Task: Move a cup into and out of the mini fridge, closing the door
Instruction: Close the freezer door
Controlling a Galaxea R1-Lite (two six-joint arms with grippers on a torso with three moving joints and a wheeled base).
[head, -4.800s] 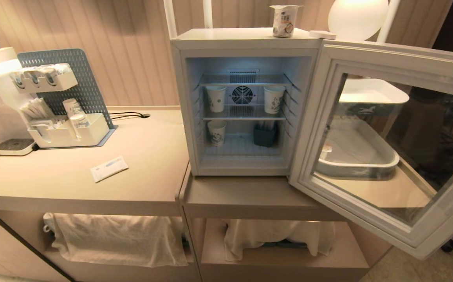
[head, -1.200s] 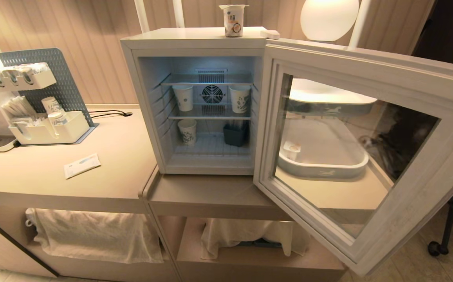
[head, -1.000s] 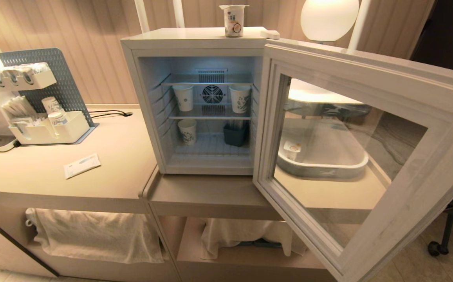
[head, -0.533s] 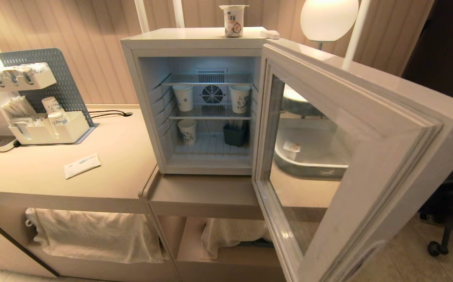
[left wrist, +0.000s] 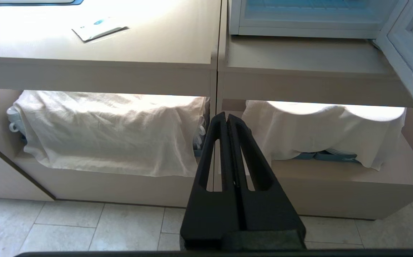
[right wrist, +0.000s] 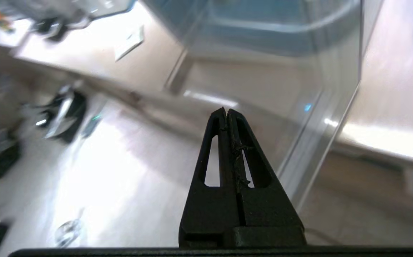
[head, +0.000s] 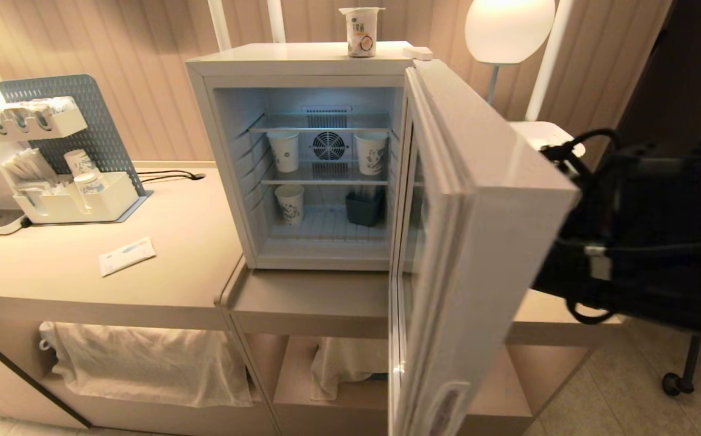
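Note:
The cup (head: 360,31), a small white printed tub with a foil lid, stands on top of the mini fridge (head: 302,60). The fridge is open and lit inside. Its door (head: 483,242) stands about half open, edge-on to the head camera. My right arm (head: 629,230) is just behind the door's outer side; its fingertips are hidden there. In the right wrist view my right gripper (right wrist: 226,111) is shut and empty, close to the door's glass (right wrist: 263,71). My left gripper (left wrist: 226,116) is shut, empty and parked low in front of the counter's shelves.
Three open paper cups (head: 284,151) and a dark bin (head: 363,209) sit on the fridge's wire shelves. On the left counter are an organizer rack (head: 77,203) and a sachet (head: 127,255). White cloths (head: 150,363) cover the lower shelves. A globe lamp (head: 508,27) stands behind the door.
The door has swung from wide open to about half open. My right arm has come into the head view behind it. Earlier, the whole view shifted as the camera moved.

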